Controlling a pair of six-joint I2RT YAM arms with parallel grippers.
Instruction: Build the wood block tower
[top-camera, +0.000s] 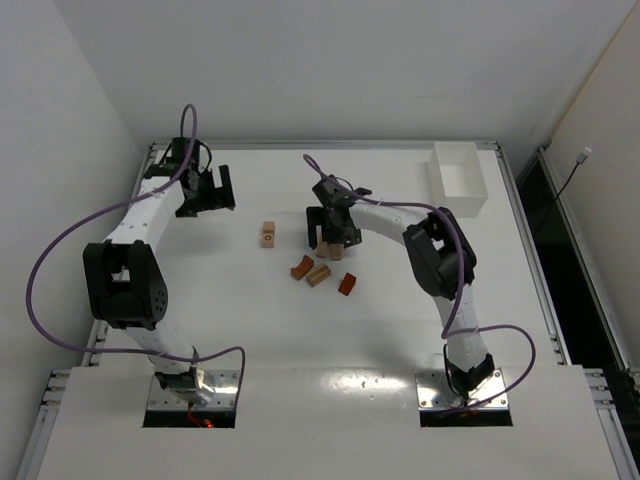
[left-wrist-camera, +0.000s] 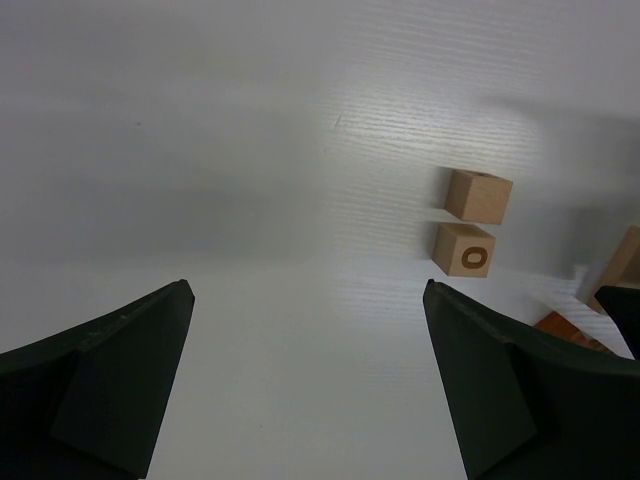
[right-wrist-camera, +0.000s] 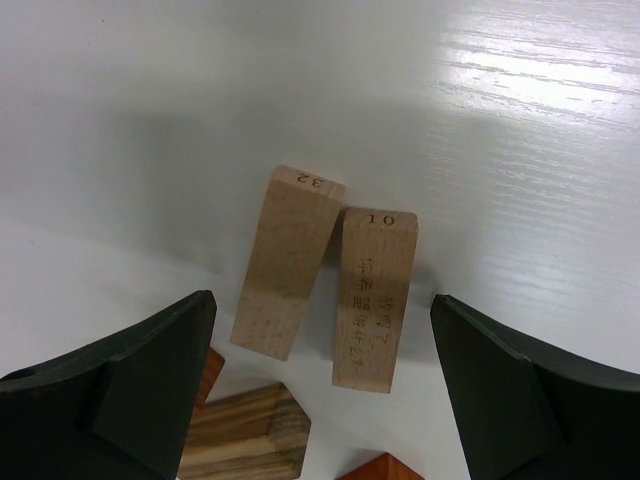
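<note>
Although nothing is stacked yet, the white surface (top-camera: 400, 330) is dotted with wood near its middle. A white tray (top-camera: 458, 178) is set at the far right corner. The left hand (top-camera: 208, 195) is held over the far left part, released, its fingers spread wide with nothing between them. The right hand (top-camera: 332, 240) is lowered near the middle, likewise released. Two tan pieces lie flat between its fingers and are touched by neither: block 32 (right-wrist-camera: 288, 265) and block 10 (right-wrist-camera: 375, 300), set close together. Just nearer the arm bases, a striped block (right-wrist-camera: 245, 435) is laid between the left red block (top-camera: 301, 267) and the right red block (top-camera: 347, 284). Between the two hands, a plain cube (left-wrist-camera: 478, 195) and a cube marked 0 (left-wrist-camera: 464, 248) are placed one behind the other, well clear of the left hand.
</note>
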